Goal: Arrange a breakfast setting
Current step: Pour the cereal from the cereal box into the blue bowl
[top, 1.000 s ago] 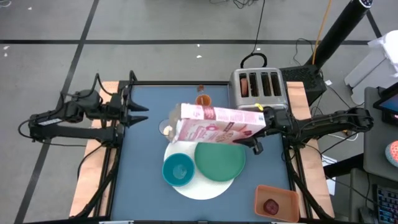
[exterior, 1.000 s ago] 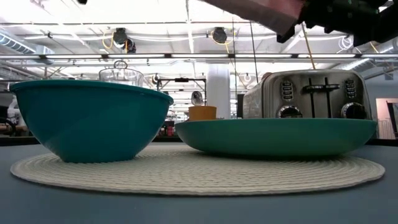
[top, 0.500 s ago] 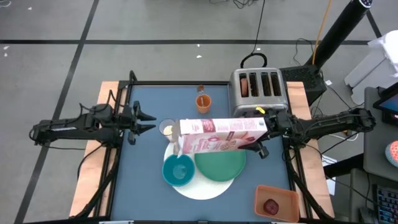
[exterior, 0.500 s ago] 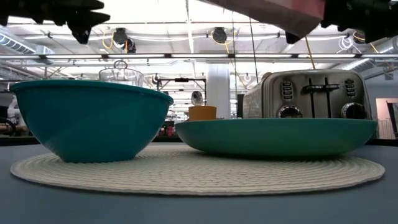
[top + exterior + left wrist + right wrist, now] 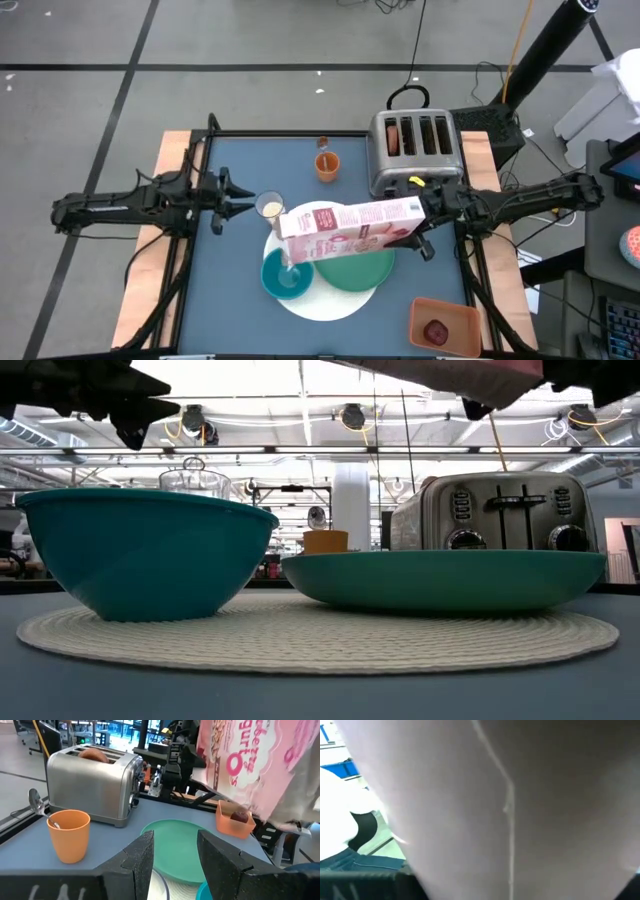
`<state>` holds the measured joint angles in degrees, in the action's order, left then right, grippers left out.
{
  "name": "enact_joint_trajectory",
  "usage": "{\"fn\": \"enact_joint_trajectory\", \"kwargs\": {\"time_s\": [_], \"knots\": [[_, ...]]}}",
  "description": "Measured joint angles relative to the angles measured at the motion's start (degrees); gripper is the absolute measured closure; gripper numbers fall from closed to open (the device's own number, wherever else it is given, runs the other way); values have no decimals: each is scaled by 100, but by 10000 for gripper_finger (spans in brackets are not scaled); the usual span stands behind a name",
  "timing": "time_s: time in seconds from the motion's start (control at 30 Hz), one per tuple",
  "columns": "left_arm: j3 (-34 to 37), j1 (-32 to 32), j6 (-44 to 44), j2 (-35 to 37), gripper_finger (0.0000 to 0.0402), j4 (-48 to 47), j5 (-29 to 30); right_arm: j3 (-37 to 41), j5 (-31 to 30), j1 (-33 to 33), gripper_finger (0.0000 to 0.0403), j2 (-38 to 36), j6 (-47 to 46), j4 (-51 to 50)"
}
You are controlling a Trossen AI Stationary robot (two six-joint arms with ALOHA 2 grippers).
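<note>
Over the teal bowl, a pink box hangs tipped.
The right gripper squeezes the box; the left gripper waits, fingers apart, beside the milk glass.

The grey concrete floor has dark lines crossing it. Black cables lie on the floor behind the blue-topped desk. Round ceiling lamps hang from white beams.

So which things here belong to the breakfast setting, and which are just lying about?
Part of the job:
white mat
green plate
teal bowl
milk glass
orange cup with spoon
bread in a toaster slot
dark-red fruit
pink cereal box, held by the right gripper

Lying about:
toaster
orange tray
</note>
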<state>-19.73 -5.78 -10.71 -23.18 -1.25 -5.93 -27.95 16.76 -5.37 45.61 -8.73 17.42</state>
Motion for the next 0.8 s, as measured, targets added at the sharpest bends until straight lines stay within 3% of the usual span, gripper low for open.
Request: {"fn": "enact_joint_trajectory", "kwargs": {"time_s": [0.13, 0.8], "knots": [[0, 0, 7, 0, 245, -7, 0, -142, -3, 0, 190, 6, -2, -422], [0, -2, 5, 0, 245, -14, 0, -157, -13, 0, 190, 500, 87, -657]]}}
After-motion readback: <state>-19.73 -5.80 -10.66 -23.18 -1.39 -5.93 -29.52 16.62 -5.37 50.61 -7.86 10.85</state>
